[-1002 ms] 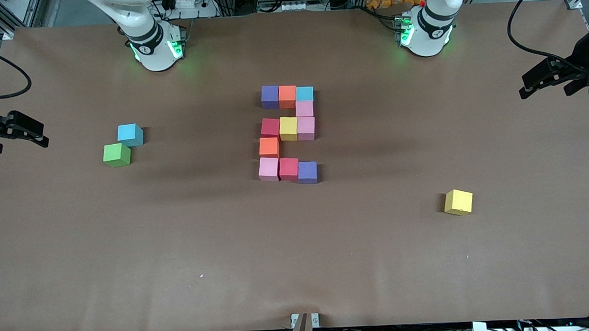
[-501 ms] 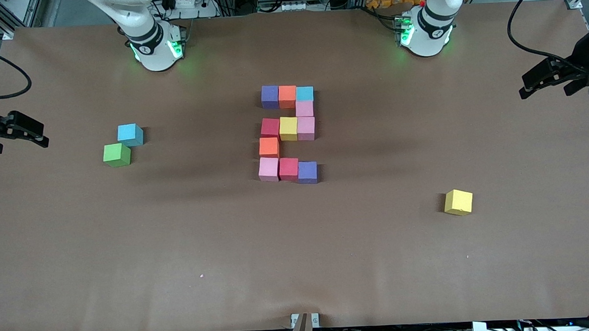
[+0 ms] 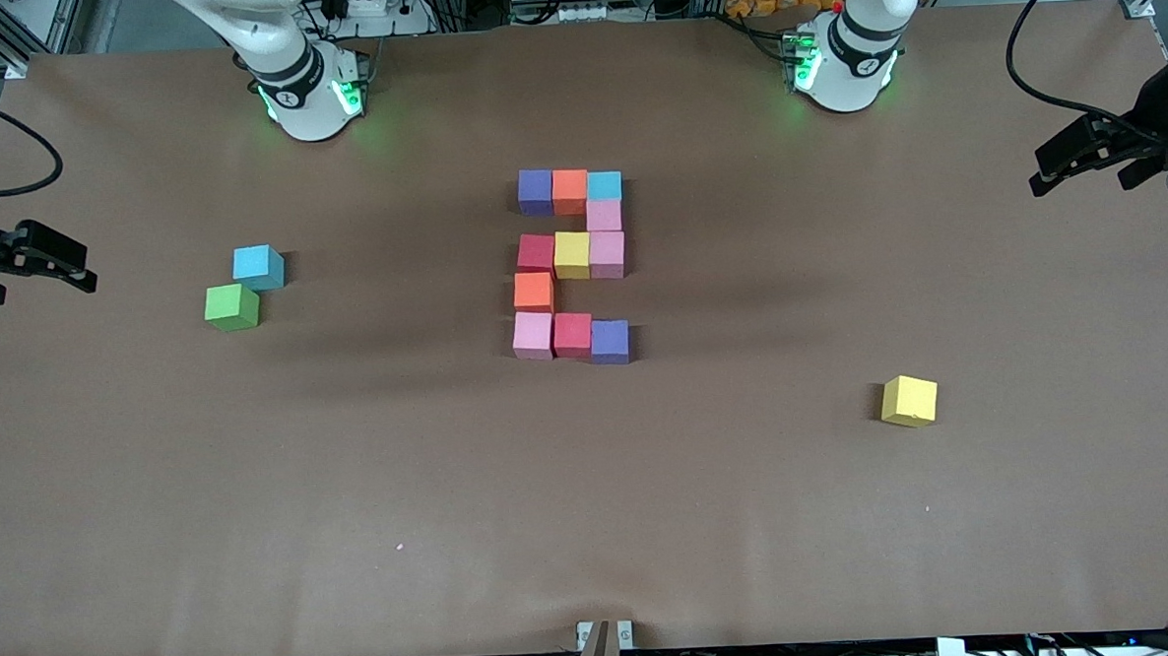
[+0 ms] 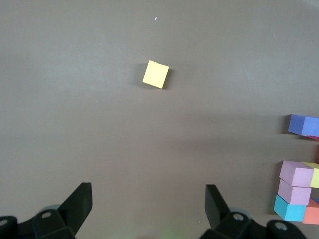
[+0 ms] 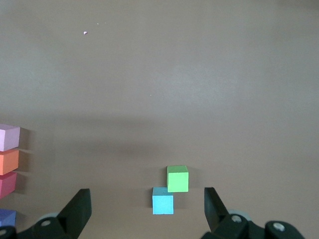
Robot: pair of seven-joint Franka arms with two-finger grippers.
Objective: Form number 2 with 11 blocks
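Observation:
A number 2 [image 3: 571,264] of mixed-colour blocks lies flat at the table's middle, three wide and five rows tall. A purple block [image 3: 536,191] is at one end of the digit's stroke and another purple block [image 3: 610,341] at the other. Part of the digit shows in the left wrist view [image 4: 299,181] and in the right wrist view [image 5: 9,164]. My left gripper [image 3: 1037,174] [image 4: 148,191] hangs open and empty over the left arm's end of the table. My right gripper [image 3: 87,271] [image 5: 145,196] hangs open and empty over the right arm's end.
A loose yellow cube [image 3: 909,400] [image 4: 155,74] lies toward the left arm's end, nearer the front camera than the digit. A loose light blue cube [image 3: 258,266] [image 5: 163,200] and a green cube [image 3: 231,307] [image 5: 177,179] touch at a corner toward the right arm's end.

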